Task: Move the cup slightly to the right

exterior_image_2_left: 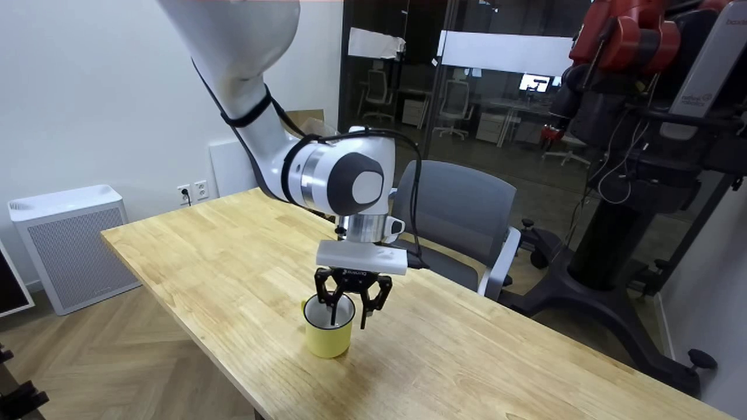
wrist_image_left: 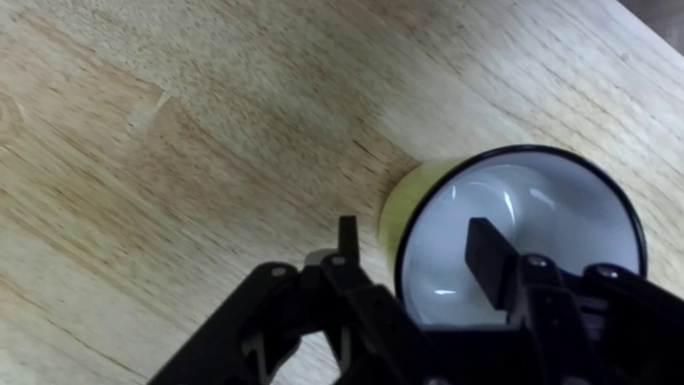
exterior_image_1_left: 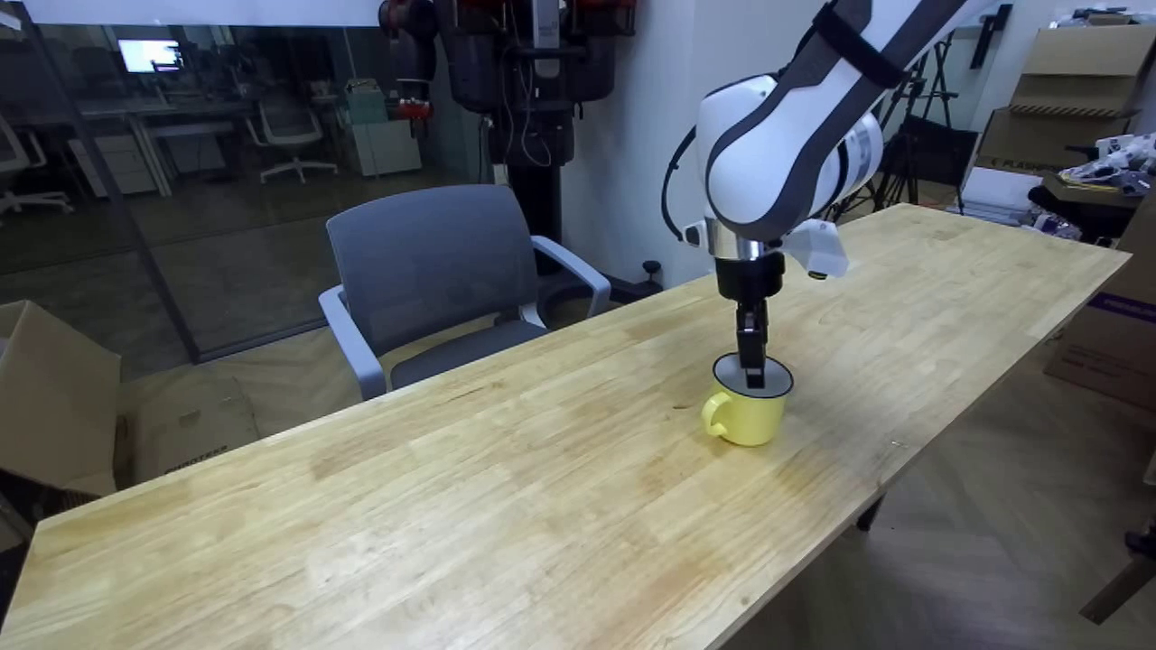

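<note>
See a long wooden table [exterior_image_1_left: 433,506]. Above it, note the gripper [exterior_image_2_left: 348,326], with fingers [wrist_image_left: 348,238] parted astride the wall of the yellow cup [exterior_image_1_left: 750,422]. Stands upright on the table, nearer one long edge, with vertical axis and mouth up. Points its handle [exterior_image_1_left: 709,416] leftward in an exterior view.

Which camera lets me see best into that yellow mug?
The wrist view: it looks down into the yellow mug, showing much of the white inside, though a gripper finger hides part. Both exterior views show the mug smaller and look in at a flatter slant, with the inside also partly hidden.
</note>
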Motion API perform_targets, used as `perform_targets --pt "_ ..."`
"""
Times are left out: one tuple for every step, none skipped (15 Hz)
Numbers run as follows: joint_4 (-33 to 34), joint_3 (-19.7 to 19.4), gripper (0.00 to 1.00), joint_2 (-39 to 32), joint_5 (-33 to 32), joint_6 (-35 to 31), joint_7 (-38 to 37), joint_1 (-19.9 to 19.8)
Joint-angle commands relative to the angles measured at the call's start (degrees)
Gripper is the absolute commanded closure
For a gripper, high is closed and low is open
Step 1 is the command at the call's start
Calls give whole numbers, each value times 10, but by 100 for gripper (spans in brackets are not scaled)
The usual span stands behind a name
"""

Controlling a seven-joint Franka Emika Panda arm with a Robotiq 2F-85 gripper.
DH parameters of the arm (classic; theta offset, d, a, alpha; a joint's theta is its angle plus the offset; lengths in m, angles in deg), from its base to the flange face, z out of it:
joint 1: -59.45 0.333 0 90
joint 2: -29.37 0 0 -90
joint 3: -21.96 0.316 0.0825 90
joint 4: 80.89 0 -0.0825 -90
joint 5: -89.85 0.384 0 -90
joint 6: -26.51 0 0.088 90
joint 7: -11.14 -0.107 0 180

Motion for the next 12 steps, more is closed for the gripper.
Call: perform_targets --pt "16 0 75 -6 -14 2 -7 1" --pt "16 -1 81 -6 -17 2 -8 2" --pt "17 -1 87 -5 -20 3 -8 4" --pt "17 -3 95 -5 -25 4 -9 6" --pt "18 -4 99 -5 -30 6 -11 8" --pt "19 -4 100 -5 -34 7 -11 9" --pt "20 -4 100 -5 -36 9 -11 10" --pt "21 -4 97 -5 -38 12 -11 12" --pt "22 -4 98 -5 -40 15 -11 13" --pt "23 -4 98 -5 -42 16 -11 14" --pt "23 -5 97 -5 -44 18 -12 15" --pt "25 -3 97 -5 -41 19 -12 14"
